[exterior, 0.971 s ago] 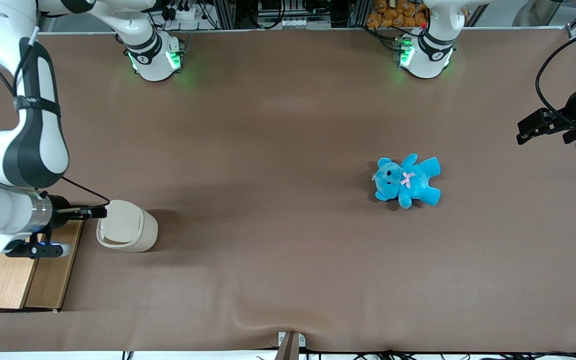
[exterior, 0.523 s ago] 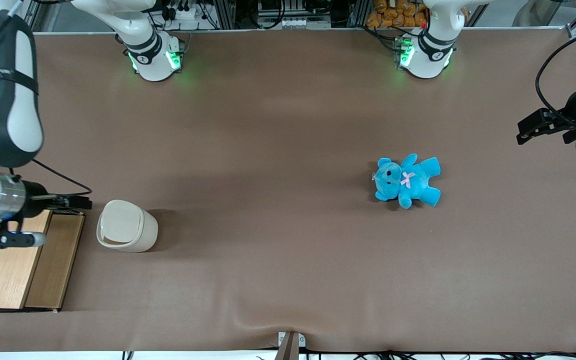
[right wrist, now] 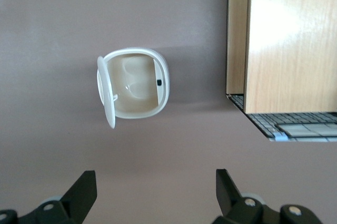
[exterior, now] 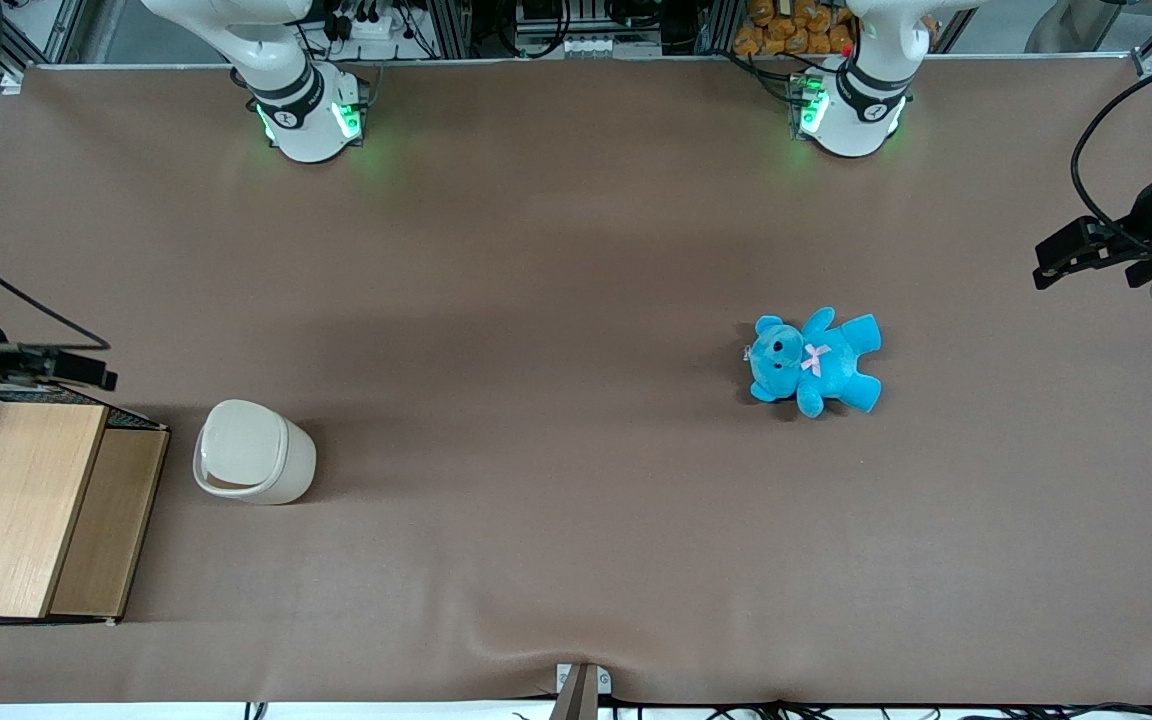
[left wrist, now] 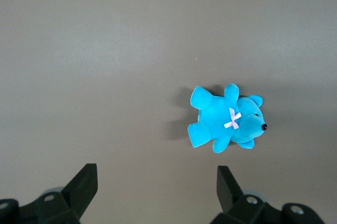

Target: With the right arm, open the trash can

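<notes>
1. The small cream-white plastic trash can (exterior: 254, 465) stands just beside the light wooden box (exterior: 36, 508), its flat lid (right wrist: 107, 99) tipped up and the inside showing.
2. The black thin-fingered gripper (exterior: 86, 370) hangs apart from it, jaws spread and empty.
3. The opening looks done; best to retreat without brushing the lid.

Small cream-white trash can (exterior: 254, 465) (right wrist: 134, 85), rounded-square in outline, standing upright on the brown table toward the working arm's end, just beside the wooden box. Lid (right wrist: 106, 93) tilted up on edge at one side of the rim, baring the hollow cream interior with a small dark spot on the inner wall.

Right arm's gripper (exterior: 86, 375) above the table edge near the box, farther from the front camera than the trash can and apart from it, fingers spread wide with nothing between them.
</notes>
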You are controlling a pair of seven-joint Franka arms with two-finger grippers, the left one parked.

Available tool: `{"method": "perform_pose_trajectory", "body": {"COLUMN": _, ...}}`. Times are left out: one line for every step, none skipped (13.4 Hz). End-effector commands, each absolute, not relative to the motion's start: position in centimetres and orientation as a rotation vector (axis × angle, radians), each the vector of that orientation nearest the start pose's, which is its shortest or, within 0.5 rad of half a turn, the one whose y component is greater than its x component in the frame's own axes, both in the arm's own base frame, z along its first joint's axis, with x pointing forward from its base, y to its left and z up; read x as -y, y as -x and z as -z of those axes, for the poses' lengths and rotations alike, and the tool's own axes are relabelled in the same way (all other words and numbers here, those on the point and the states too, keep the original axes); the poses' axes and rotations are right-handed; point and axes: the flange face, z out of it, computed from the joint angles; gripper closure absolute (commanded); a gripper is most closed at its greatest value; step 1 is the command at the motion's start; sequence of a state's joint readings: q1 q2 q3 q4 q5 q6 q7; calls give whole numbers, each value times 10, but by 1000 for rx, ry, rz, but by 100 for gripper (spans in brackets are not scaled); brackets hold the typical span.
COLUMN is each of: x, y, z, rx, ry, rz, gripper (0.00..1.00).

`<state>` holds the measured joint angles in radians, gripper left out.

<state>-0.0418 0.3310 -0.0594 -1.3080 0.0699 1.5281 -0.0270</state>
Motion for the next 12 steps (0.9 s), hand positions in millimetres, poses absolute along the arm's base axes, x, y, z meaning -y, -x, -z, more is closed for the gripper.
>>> {"method": "perform_pose_trajectory", "body": {"x": 53, "y": -608, "z": -570, "rx": -106, "ry": 3056, "rz": -137, "gripper": 0}}
{"method": "perform_pose_trajectory", "body": {"x": 53, "y": -601, "z": -579, "rx": -104, "ry": 3057, "rz": -120, "gripper": 0}}
{"method": "perform_pose_trajectory", "body": {"x": 51, "y": -592, "z": -588, "rx": -101, "ry": 3058, "rz": -106, "gripper": 0}}
{"method": "perform_pose_trajectory", "body": {"x": 48, "y": -583, "z": -596, "rx": -93, "ry": 3059, "rz": -97, "gripper": 0}}
{"method": "perform_pose_trajectory", "body": {"x": 47, "y": -575, "z": -601, "rx": -88, "ry": 3060, "rz": -90, "gripper": 0}}
{"method": "perform_pose_trajectory", "body": {"x": 45, "y": -568, "z": -606, "rx": -81, "ry": 3062, "rz": -81, "gripper": 0}}
{"method": "perform_pose_trajectory", "body": {"x": 43, "y": -557, "z": -613, "rx": -76, "ry": 3067, "rz": -70, "gripper": 0}}
{"method": "perform_pose_trajectory", "body": {"x": 42, "y": -548, "z": -620, "rx": -70, "ry": 3079, "rz": -56, "gripper": 0}}
{"method": "perform_pose_trajectory", "body": {"x": 42, "y": -543, "z": -625, "rx": -67, "ry": 3096, "rz": -50, "gripper": 0}}
{"method": "perform_pose_trajectory", "body": {"x": 43, "y": -537, "z": -633, "rx": -65, "ry": 3108, "rz": -38, "gripper": 0}}
{"method": "perform_pose_trajectory", "body": {"x": 43, "y": -535, "z": -635, "rx": -65, "ry": 3116, "rz": -43, "gripper": 0}}
{"method": "perform_pose_trajectory", "body": {"x": 44, "y": -535, "z": -636, "rx": -64, "ry": 3128, "rz": -40, "gripper": 0}}
